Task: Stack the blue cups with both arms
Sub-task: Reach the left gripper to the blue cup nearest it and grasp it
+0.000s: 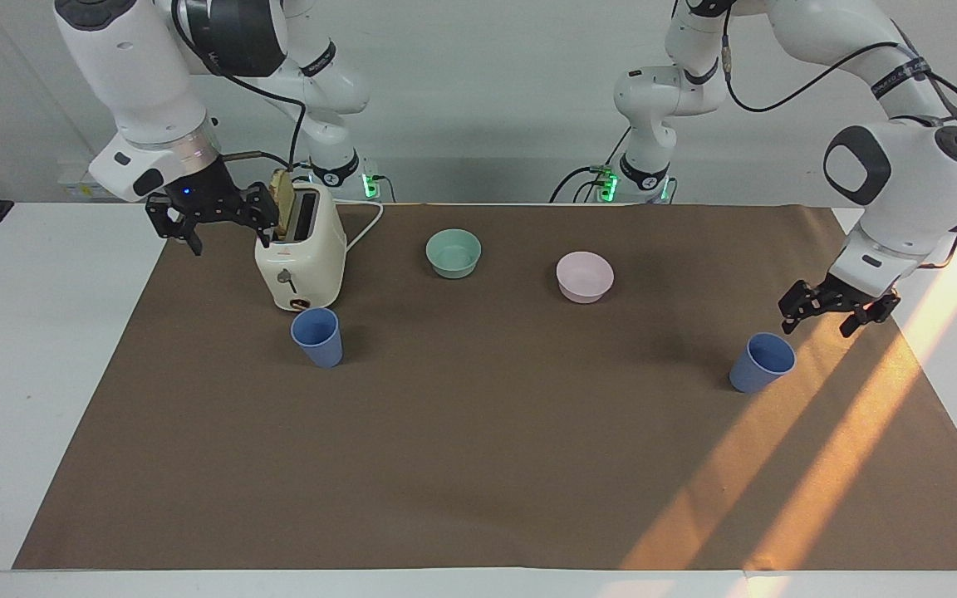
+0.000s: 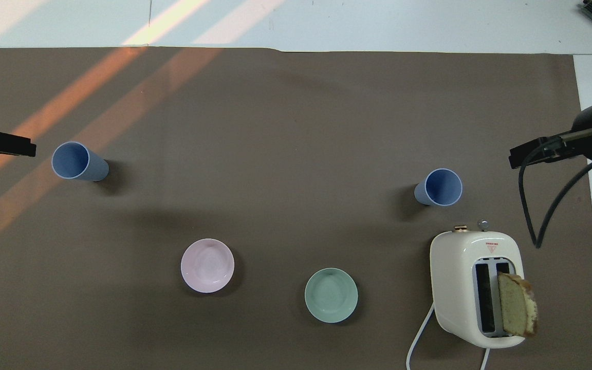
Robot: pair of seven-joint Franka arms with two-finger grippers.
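At the right of the facing view, the left pincer [image 1: 829, 307] hangs with its fingers apart just above and to the upper right of one blue cup [image 1: 762, 362], not touching it. That cup stands upright on the tabletop [image 1: 478, 465], open end up. The likely trouble: the pincer sits off to one side of the cup, so a straight drop could clip the rim and tip the light cup over or push it along the mat. In the left of the same view, the other blue cup [image 1: 317, 336] stands just below the toaster [image 1: 300, 249]; a reach for it could knock the toaster. The right pincer [image 1: 211, 218], fingers apart, waits beside the toaster, above and left of that cup.
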